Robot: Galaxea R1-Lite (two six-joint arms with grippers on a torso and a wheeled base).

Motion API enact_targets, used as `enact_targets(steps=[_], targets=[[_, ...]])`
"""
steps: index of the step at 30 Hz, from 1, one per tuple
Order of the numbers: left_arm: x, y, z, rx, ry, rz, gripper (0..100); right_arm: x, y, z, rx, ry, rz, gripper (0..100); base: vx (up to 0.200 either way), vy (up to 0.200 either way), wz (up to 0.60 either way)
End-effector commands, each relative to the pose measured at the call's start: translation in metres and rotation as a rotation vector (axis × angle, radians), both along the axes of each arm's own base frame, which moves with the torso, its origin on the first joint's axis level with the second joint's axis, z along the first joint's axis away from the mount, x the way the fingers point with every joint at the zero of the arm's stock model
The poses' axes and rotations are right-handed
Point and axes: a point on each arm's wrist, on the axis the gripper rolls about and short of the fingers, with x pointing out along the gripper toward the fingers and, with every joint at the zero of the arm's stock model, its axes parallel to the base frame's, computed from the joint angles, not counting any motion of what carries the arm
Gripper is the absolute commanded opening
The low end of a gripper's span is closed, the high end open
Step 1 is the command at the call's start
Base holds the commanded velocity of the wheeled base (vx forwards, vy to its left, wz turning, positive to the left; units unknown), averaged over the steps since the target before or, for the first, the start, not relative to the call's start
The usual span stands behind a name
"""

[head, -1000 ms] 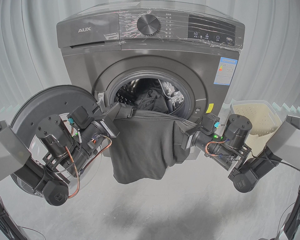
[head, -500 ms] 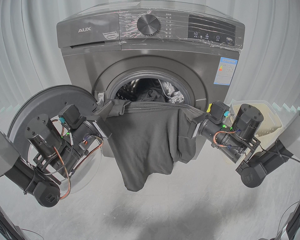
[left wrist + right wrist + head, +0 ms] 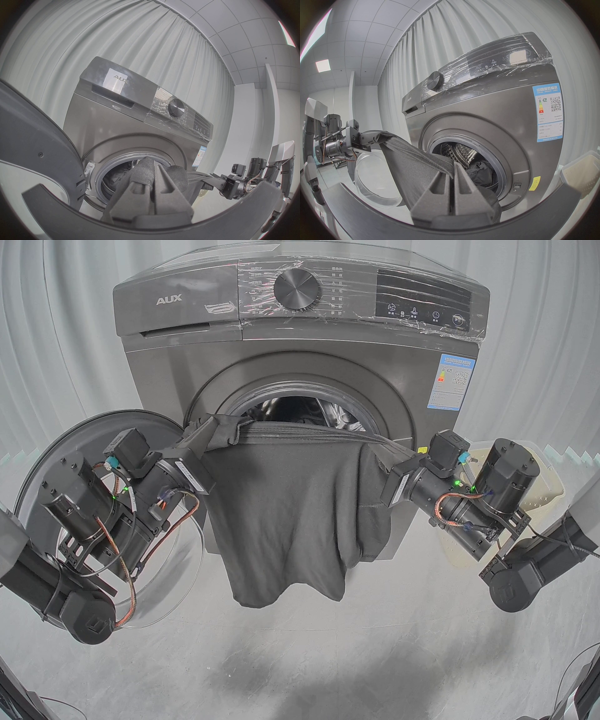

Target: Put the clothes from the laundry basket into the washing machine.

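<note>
Got the dark grey cloth garment (image 3: 290,509) stretched between my arms, with left fingers (image 3: 168,197) and right fingers (image 3: 434,197) each clamped on a top corner, hanging across the open mouth of the grey front-load washing machine (image 3: 300,359). Next, I reckon, push it into the drum (image 3: 294,409) — then release

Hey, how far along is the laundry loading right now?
Done: a dark item lies inside the washing machine. In hand: left gripper and right gripper, both shut, hold a dark garment stretched across the opening. Remaining: getting it inside; the laundry basket's contents cannot be seen.
</note>
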Motion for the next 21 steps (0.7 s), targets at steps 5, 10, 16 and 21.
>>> enact_targets(steps=[5, 10, 16, 21], targets=[[-0.001, 0.0006, 0.0019, -0.004, -0.006, 0.002, 0, -0.001, -0.0009, 0.0047, 0.005, -0.013, -0.002, 0, 0.0, 0.0, 0.0], [-0.0006, 0.0004, 0.0007, -0.002, -0.002, 0.002, 0, -0.0014, -0.0005, 0.0043, 0.005, -0.012, -0.001, 0, 0.0, 0.0, 0.0], [-0.0013, 0.0008, 0.0012, -0.003, -0.003, 0.002, 0, -0.0014, -0.0005, 0.0043, 0.005, -0.012, -0.001, 0, 0.0, 0.0, 0.0], [-0.0013, 0.0007, 0.0001, -0.001, 0.001, 0.002, 0, -0.0023, -0.0004, 0.0019, 0.002, -0.004, 0.001, 0, 0.0, 0.0, 0.0]])
